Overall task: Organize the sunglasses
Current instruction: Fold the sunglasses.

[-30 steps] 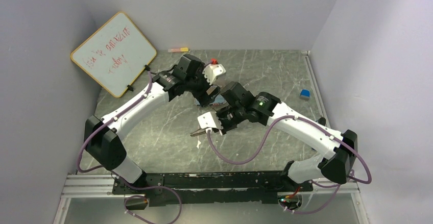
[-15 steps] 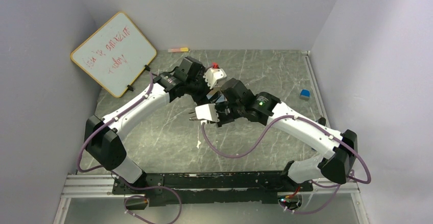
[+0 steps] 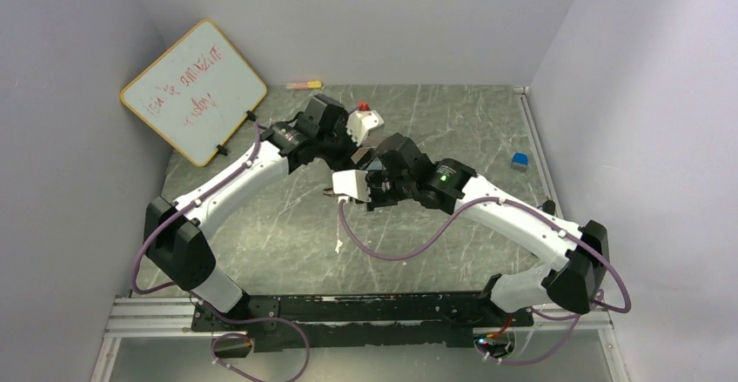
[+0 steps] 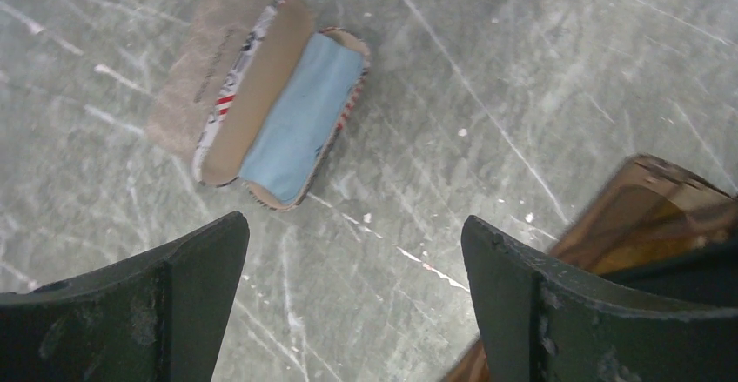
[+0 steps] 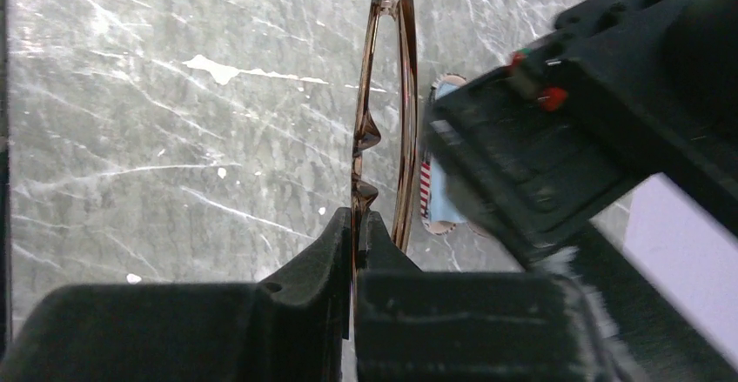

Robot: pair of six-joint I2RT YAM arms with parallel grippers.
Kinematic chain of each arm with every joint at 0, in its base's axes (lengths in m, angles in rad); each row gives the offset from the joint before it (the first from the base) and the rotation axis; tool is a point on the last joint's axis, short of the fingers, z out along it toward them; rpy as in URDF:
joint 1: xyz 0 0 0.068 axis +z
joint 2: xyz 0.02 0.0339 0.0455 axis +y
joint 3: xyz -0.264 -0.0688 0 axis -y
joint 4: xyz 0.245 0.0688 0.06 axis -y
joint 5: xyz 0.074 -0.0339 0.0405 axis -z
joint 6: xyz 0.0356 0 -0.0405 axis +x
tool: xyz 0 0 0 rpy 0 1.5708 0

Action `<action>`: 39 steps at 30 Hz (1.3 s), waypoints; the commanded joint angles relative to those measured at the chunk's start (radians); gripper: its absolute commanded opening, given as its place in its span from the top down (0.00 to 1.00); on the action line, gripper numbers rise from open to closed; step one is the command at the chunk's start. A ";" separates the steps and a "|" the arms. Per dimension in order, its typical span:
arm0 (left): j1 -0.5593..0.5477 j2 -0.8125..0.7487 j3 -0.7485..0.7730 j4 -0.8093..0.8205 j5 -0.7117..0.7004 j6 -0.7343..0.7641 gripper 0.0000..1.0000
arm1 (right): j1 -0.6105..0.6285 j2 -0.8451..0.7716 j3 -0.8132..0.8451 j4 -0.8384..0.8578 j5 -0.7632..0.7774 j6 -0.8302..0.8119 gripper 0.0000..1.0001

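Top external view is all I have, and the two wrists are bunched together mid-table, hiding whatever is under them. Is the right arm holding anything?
Observer: Yes. The right gripper has its jaws shut on the brown sunglasses, which are folded and pinched by the frame.
Operator: And the left one?
Observer: The left gripper holds nothing. Its jaws stand wide apart above the table.
Operator: Where's the case?
Observer: The brown case lies open on the table ahead of the left jaws. It is blue inside, with no glasses in it.
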 commanded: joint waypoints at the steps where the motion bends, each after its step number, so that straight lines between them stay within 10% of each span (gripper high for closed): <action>1: 0.086 -0.039 0.087 0.060 -0.116 -0.078 0.04 | -0.005 -0.027 0.040 -0.047 -0.110 -0.015 1.00; 8: 0.293 -0.135 0.010 0.167 -0.083 -0.149 0.04 | -0.131 -0.028 -0.029 -0.056 -0.340 0.086 1.00; 20: 0.340 -0.261 -0.202 0.460 0.308 -0.320 0.04 | -0.563 -0.083 -0.120 0.444 -0.686 0.687 1.00; 32: 0.339 -0.170 -0.220 0.905 0.682 -0.834 0.04 | -0.737 -0.020 -0.349 1.469 -0.814 1.632 1.00; 39: 0.319 -0.090 -0.238 1.166 0.712 -1.079 0.03 | -0.736 0.039 -0.431 1.909 -0.756 1.920 1.00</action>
